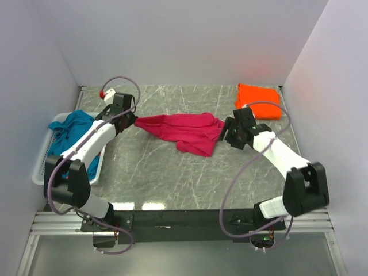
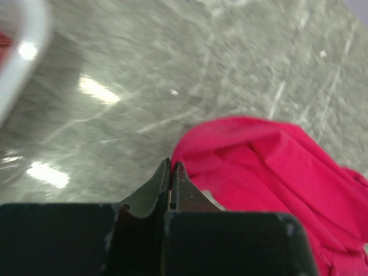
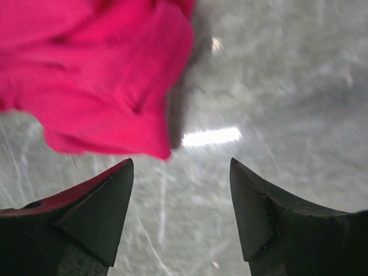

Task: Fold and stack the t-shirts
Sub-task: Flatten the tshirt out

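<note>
The magenta-pink t-shirt lies crumpled on the marble table, drawn out to a point at its left end. My left gripper is shut on that left tip; in the left wrist view its jaws are closed at the shirt's edge. My right gripper is open and empty at the shirt's right end; in the right wrist view the cloth hangs just ahead of the left finger. The orange t-shirt lies folded at the back right. The teal-blue t-shirt is in the basket.
The white lattice basket stands at the table's left edge beside my left arm; its rim shows in the left wrist view. White walls close in the table on the left, back and right.
</note>
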Robot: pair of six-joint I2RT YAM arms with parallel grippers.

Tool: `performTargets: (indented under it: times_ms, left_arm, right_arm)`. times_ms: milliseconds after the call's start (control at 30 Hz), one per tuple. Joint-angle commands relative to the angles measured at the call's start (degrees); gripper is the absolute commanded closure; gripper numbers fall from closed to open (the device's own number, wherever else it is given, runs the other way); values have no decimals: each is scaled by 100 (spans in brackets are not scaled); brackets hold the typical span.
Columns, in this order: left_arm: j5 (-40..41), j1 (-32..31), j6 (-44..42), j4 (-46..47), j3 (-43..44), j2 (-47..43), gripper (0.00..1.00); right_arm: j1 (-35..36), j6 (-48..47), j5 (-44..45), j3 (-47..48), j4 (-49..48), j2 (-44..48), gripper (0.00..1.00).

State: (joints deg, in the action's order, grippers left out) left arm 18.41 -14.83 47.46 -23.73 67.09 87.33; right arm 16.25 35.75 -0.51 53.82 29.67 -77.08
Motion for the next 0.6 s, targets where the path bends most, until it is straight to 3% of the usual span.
performTargets:
  times_ms: [0,267,400,567]
  left_arm:
    - [978,59,324,-307,6,-497,100]
    - [2631,358,896,-1327,138,-972,100]
    - [2309,375,608,-916,-55,-1095,100]
    - [2210,393,510,-835,6,-850,100]
  right_arm:
    - [19,344,43,655,-645,-465,26]
    - [-139,671,473,1587,-304,-1617,33]
    - [-140,565,622,2105,-234,-2239,34]
    - [-52,320,517,3405,-32,-3224,39]
